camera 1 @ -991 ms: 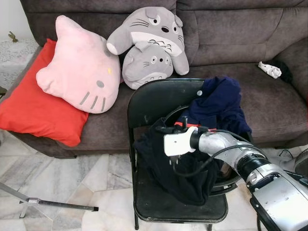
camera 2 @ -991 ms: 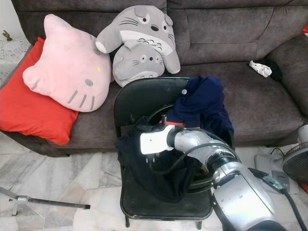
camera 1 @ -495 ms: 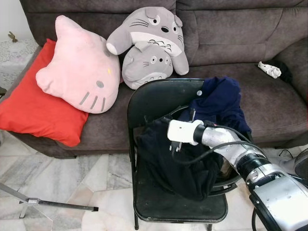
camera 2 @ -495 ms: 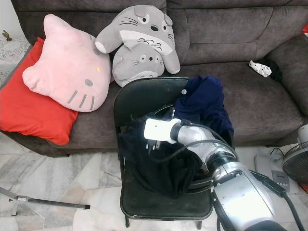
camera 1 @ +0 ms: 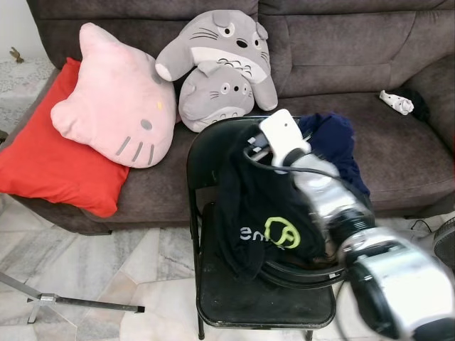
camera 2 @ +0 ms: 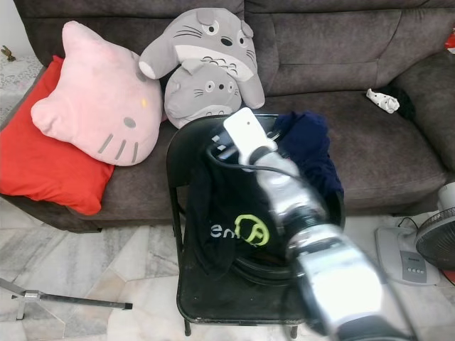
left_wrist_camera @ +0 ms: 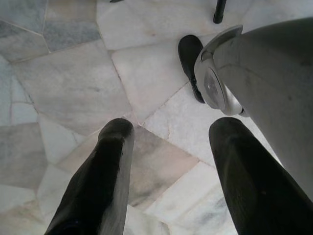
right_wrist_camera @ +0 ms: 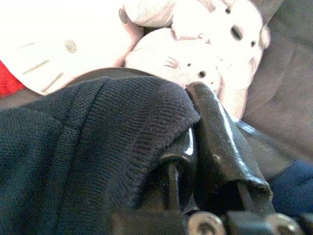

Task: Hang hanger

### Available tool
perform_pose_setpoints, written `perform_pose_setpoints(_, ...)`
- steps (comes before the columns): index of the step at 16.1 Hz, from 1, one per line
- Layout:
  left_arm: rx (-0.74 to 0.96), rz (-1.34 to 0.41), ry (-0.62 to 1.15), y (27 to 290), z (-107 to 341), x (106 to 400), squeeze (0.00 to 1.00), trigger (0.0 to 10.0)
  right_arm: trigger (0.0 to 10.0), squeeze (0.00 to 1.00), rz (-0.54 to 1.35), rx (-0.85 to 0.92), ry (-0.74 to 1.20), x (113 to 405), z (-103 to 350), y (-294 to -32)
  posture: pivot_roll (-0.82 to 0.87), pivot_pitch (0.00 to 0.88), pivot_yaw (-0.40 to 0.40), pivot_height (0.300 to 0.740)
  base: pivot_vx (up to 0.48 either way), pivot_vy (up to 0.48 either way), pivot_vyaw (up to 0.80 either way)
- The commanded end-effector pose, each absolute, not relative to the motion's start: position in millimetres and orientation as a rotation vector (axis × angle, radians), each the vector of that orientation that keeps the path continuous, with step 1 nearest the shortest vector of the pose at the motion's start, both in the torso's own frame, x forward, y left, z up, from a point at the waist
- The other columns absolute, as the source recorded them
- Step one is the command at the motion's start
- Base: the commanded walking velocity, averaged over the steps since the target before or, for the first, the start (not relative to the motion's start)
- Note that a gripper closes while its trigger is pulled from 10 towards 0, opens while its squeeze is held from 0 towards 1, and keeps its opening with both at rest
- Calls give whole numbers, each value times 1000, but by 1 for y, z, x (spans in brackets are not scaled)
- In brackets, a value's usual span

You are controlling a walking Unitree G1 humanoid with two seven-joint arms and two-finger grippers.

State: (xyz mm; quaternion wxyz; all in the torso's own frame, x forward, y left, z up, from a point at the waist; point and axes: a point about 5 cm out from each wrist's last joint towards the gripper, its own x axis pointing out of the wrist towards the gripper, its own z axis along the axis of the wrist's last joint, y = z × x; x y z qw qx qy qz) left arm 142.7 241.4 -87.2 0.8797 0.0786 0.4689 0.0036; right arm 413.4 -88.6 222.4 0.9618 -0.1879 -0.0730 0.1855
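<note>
Marble floor [camera 1: 99,277] is lying pale around a black folding chair [camera 1: 213,153] that is standing just in front of a brown sofa [camera 1: 398,57]. At the chair's top edge the right gripper [right_wrist_camera: 195,147] is pinching its fingers shut on the collar of a dark shirt [camera 1: 259,213], which is hanging down over the black tub on the seat with a green-and-white logo facing out. No hanger can be made out in that grip. Just beside the shirt, one navy garment [camera 1: 330,138] is draping over the chair's far corner. Free floor is opening on the chair's left as far as one thin metal bar [camera 1: 85,303].

On the sofa are sitting two grey plush toys [camera 1: 217,64], one pink cushion [camera 1: 114,106] and one red cushion [camera 1: 50,160].

Down low, the left gripper [left_wrist_camera: 168,147] is hanging with its two fingers apart over the tiles.
</note>
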Motion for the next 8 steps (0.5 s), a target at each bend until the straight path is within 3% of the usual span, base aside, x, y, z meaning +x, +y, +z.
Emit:
perform_pose_setpoints(1, 161, 11, 1020, 242, -92, 129, 0, 10000, 0, 0, 328, -249, -136, 413, 223, -84, -5, 222, 18, 740, 0, 0, 0)
perform_pose_setpoints(3, 159, 11, 1021, 242, -92, 128, 0, 10000, 0, 0, 311, -119, -137, 409, 222, -70, -9, 209, 22, 740, 0, 0, 0)
perform_pose_setpoints(6, 154, 13, 1022, 242, -93, 128, 0, 10000, 0, 0, 183, -254, -177, 397, 212, -72, -14, 202, 22, 740, 0, 0, 0)
perform_pose_setpoints(8, 154, 12, 1022, 241, -93, 128, 0, 10000, 0, 0, 139, -204, -108, 384, 192, -74, -26, 194, 20, 740, 0, 0, 0)
